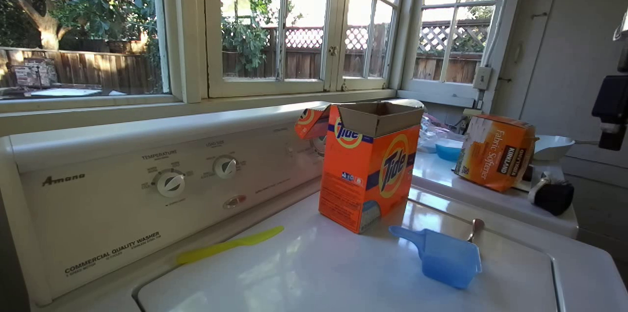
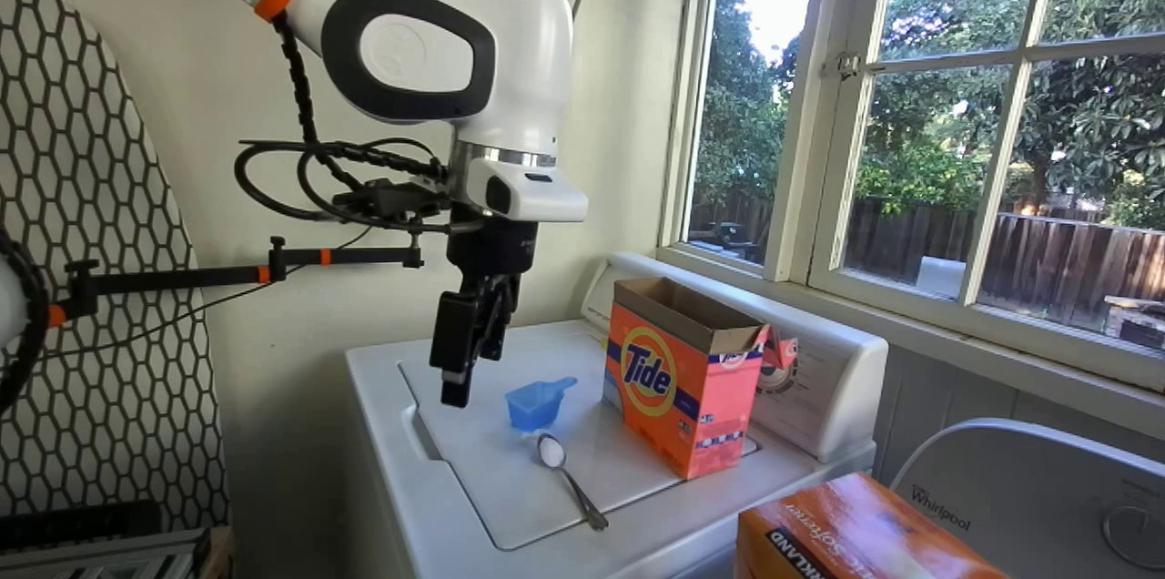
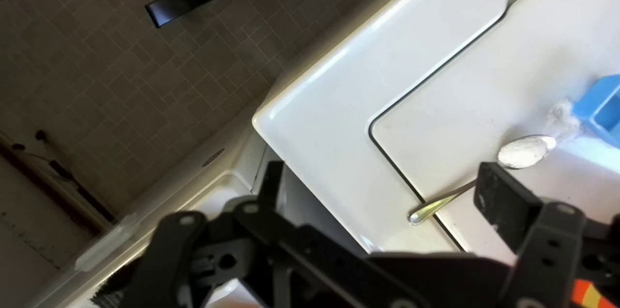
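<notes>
My gripper (image 2: 473, 370) is open and empty, in the air above the white washer lid (image 2: 491, 470). In the wrist view the gripper's (image 3: 387, 196) fingers are wide apart. A metal spoon (image 2: 575, 488) with white powder in its bowl lies on the lid. In the wrist view the spoon (image 3: 431, 208) is below the fingers, its shaft partly hidden by the right finger. A blue scoop (image 1: 450, 255) stands by the spoon bowl; it also shows in an exterior view (image 2: 535, 404) and the wrist view (image 3: 603, 109). An open orange Tide box (image 1: 368, 169) stands beside them, also here (image 2: 678, 388).
A yellow-green plastic knife (image 1: 230, 245) lies near the washer's control panel (image 1: 117, 194). An orange fabric softener box (image 1: 495, 152) stands on the neighbouring machine, also in an exterior view (image 2: 846, 533). Windows (image 1: 304, 22) rise behind the panel. Tiled floor (image 3: 193, 70) shows past the washer's edge.
</notes>
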Robot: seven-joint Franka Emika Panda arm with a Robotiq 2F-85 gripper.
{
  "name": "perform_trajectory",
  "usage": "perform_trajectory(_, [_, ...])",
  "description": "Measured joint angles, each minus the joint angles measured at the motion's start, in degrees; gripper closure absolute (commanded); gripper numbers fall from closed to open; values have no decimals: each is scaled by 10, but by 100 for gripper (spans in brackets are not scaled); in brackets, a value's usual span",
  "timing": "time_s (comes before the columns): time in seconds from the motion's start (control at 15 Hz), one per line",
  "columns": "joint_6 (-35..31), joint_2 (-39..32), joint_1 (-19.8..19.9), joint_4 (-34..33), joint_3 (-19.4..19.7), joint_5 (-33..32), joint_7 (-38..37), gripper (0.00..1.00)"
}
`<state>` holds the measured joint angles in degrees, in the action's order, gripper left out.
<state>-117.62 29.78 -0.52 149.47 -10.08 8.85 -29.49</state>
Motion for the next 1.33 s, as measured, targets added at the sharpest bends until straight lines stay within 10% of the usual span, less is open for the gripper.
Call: perform_trajectory(1.33, [-249,-173,-41,15,-66,8,-327,0])
